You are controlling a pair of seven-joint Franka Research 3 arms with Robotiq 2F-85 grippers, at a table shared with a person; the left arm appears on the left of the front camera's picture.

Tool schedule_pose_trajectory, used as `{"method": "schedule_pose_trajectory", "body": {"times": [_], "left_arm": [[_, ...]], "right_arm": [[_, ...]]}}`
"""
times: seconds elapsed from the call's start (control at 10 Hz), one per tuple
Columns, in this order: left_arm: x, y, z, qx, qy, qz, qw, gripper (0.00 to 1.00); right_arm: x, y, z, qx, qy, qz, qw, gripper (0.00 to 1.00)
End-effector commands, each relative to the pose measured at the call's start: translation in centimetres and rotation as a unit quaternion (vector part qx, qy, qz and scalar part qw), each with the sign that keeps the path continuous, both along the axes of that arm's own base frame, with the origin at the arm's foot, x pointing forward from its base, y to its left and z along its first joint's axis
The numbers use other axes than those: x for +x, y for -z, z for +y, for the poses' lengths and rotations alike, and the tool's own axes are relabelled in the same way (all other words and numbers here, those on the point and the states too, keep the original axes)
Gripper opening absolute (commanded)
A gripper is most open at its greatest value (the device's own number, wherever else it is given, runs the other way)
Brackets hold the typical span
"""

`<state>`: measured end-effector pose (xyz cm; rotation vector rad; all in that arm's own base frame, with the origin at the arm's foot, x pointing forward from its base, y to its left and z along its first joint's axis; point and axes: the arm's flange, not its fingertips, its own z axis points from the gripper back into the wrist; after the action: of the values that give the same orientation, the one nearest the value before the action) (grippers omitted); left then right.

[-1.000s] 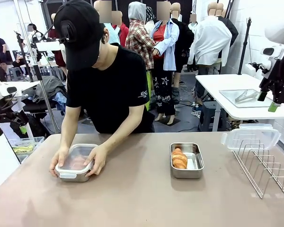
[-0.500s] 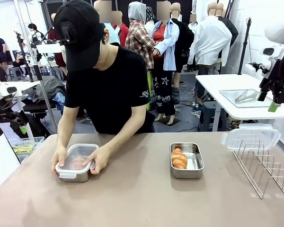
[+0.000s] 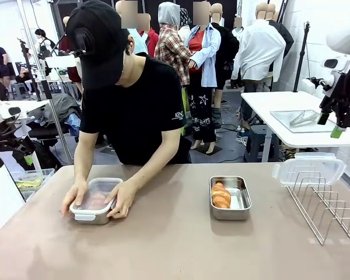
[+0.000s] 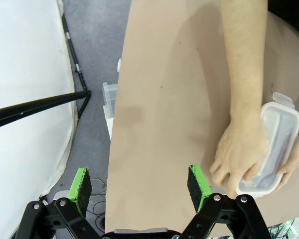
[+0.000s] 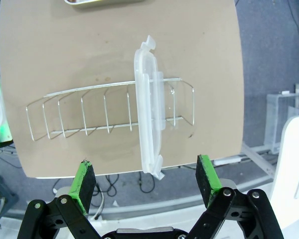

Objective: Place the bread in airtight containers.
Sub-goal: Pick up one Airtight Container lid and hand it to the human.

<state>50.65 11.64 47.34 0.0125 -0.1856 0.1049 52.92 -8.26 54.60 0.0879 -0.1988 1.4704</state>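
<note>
Robot lab: camera tripods [image 3: 49, 99], workbenches [image 3: 291, 125]

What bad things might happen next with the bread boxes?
The person's hands are pressing on the lidded container. If the open left gripper came down there, it might bump them. The spare lid rests on the wire rack by the table's edge, so a clumsy grab by the right gripper might knock it off.

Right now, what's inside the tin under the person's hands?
Through the clear lid on the tin a blurry brownish shape shows, probably a roll. The person's hands cover both ends, hiding the rest.
</note>
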Motion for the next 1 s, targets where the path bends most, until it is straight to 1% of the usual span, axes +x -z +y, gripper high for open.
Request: {"method": "schedule_pose_trajectory", "body": {"times": [0.0, 0.9], "left_arm": [[-0.09, -0.13, 0.08, 0.0, -0.002, 0.001, 1.0, 1.0], [-0.09, -0.13, 0.08, 0.0, -0.002, 0.001, 1.0, 1.0]], "right_arm": [[-0.41, 0.33, 0.07, 0.0, -0.004, 0.002, 1.0, 1.0], [-0.41, 0.33, 0.07, 0.0, -0.004, 0.002, 1.0, 1.0]]}}
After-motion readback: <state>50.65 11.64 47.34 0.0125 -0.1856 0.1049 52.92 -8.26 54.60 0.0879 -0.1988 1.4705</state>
